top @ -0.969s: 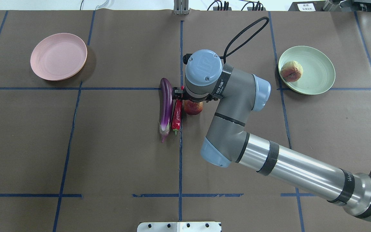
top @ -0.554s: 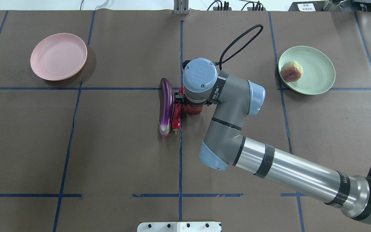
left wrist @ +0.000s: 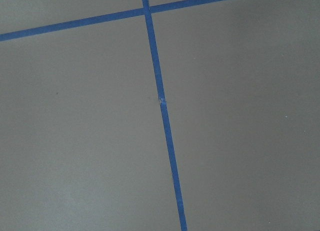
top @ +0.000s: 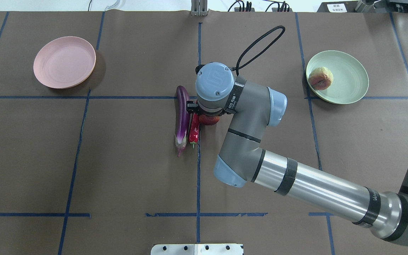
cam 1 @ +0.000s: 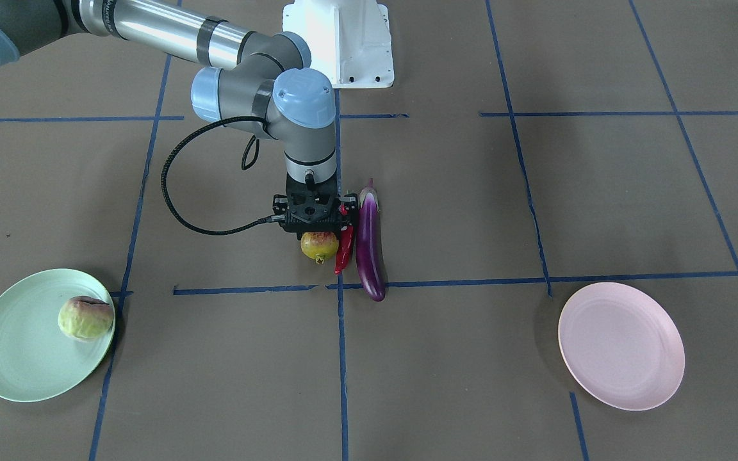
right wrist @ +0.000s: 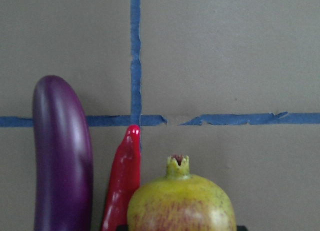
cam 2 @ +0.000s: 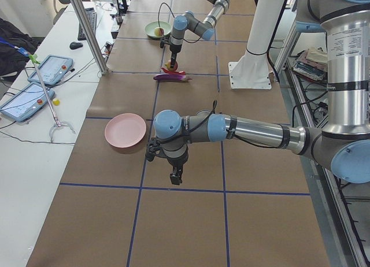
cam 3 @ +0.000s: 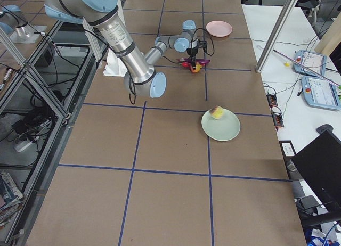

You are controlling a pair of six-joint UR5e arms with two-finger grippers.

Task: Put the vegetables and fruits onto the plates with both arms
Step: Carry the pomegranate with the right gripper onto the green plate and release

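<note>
Pale fruit (top: 319, 78) is plated on green plate (top: 352, 76); mottled fruit (cam 1: 319, 246), chili (cam 1: 344, 253), eggplant (cam 1: 369, 250) are left unplated. Right gripper (cam 1: 315, 230), at mottled fruit, is partly open; opening of left gripper (cam 2: 175, 175) cannot be told.

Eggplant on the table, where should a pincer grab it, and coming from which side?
Come straight down and close across the narrow width of the eggplant, probably near its thick rounded end. It lies flat, and the chili sits close along one side; past the chili's tip there's more finger room.
</note>
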